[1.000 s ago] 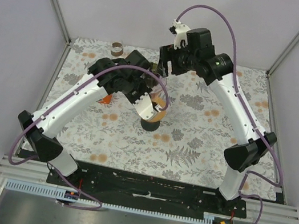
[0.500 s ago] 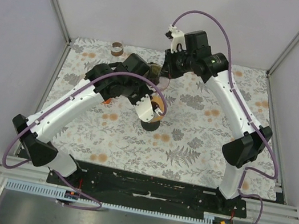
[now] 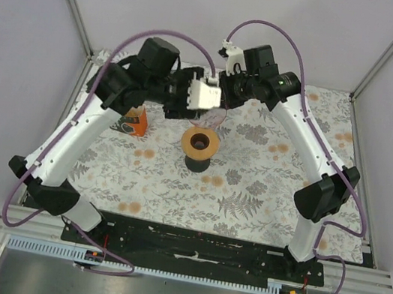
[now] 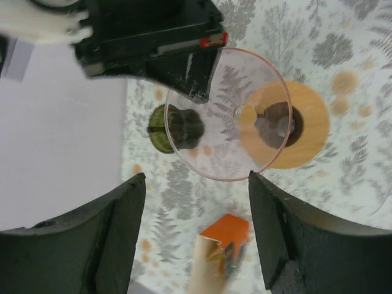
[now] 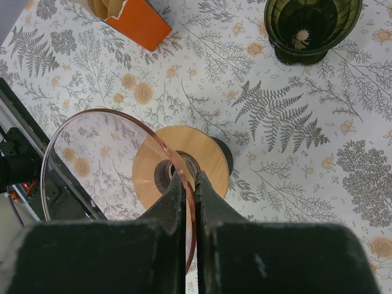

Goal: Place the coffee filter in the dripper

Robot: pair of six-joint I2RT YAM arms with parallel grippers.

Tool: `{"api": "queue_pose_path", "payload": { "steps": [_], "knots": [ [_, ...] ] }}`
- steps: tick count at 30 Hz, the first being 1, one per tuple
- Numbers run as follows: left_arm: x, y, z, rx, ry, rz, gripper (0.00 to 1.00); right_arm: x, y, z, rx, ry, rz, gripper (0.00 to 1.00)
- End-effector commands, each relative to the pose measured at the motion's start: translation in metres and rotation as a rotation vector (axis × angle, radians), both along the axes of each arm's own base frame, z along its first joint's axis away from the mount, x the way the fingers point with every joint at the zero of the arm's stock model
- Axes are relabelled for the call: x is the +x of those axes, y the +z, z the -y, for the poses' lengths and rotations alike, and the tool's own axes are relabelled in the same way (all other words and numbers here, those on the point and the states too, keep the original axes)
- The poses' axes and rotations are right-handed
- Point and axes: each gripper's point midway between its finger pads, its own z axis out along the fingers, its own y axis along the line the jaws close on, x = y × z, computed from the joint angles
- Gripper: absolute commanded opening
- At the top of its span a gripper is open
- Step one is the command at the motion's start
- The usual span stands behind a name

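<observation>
In the top view the orange box [image 3: 136, 123] sits on the floral table [image 3: 265, 190] at 9 o'clock from the wooden ring stand [image 3: 211, 143]. The coffee filters [image 5: 101, 6] are inside this box. In the right wrist view their tan edges stick out of its torn open end, which points toward 11 o'clock. The box's long axis there runs from 11 to 5 o'clock.

The left gripper [image 4: 195, 184] hangs raised at 12 o'clock from the stand. Its fingers are spread wide with nothing between them.

Beyond those fingers the clear lid [image 4: 226, 144], round with a pinkish rim and a small nub at its middle, is held in the air above the table. In the left wrist view it overlaps the stand at 3 o'clock and the dripper at 9 o'clock.

The right gripper [image 5: 187, 179] is clenched on the clear lid's rim. The disc is tilted, so the right wrist view sees it as a broad oval beside the fingers.

The dripper [image 5: 331, 27], of dark green glass, stands upright on the table at 1 o'clock from the stand in the right wrist view. Its long axis is vertical and its mouth faces up, with no filter inside. In the top view the grippers hide it.
</observation>
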Motion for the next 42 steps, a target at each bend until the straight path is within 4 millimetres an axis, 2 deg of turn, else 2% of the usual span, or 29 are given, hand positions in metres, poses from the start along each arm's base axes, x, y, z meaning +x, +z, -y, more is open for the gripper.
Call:
{"api": "queue_pose_path", "payload": {
  "steps": [1,4,6,8,12,17,19,21,27,33,36,42],
  "knots": [
    [-0.028,0.012,0.002,-0.378,0.167,-0.506,0.74,-0.011,0.032,0.0,0.063,0.014,0.056,0.0],
    [-0.014,0.015,0.002,-0.543,0.353,-0.715,0.76,-0.015,0.027,-0.002,0.079,0.012,0.036,0.0],
    [-0.002,0.011,0.004,-0.6,0.473,-0.771,0.84,-0.02,0.022,-0.003,0.085,0.007,0.022,0.0],
    [0.001,0.006,0.006,-0.636,0.527,-0.806,0.88,-0.023,0.015,-0.005,0.078,0.002,0.01,0.0],
    [-0.001,-0.019,0.007,-0.614,0.552,-0.84,0.9,-0.031,0.004,-0.011,0.07,0.003,-0.01,0.0],
    [0.009,-0.065,-0.01,-0.502,0.687,-0.787,0.88,-0.031,-0.006,-0.014,0.079,-0.009,-0.01,0.0],
    [0.013,-0.076,-0.012,-0.48,0.715,-0.789,0.82,-0.029,-0.009,-0.016,0.083,-0.01,-0.006,0.0],
    [0.014,-0.085,-0.011,-0.458,0.726,-0.81,0.69,-0.027,-0.012,-0.015,0.075,-0.012,-0.005,0.0],
    [0.004,-0.107,-0.009,-0.41,0.723,-0.881,0.45,-0.019,-0.02,-0.013,0.052,-0.022,0.03,0.0],
    [0.005,-0.104,-0.004,-0.425,0.713,-0.894,0.08,-0.013,-0.022,-0.017,0.048,-0.018,0.039,0.0],
    [0.008,-0.113,-0.004,-0.408,0.731,-0.901,0.02,-0.012,-0.036,-0.012,0.018,-0.021,0.041,0.0],
    [0.008,-0.137,-0.011,-0.348,0.76,-0.91,0.02,-0.017,-0.079,-0.013,0.006,0.008,0.001,0.0]
  ]
}}
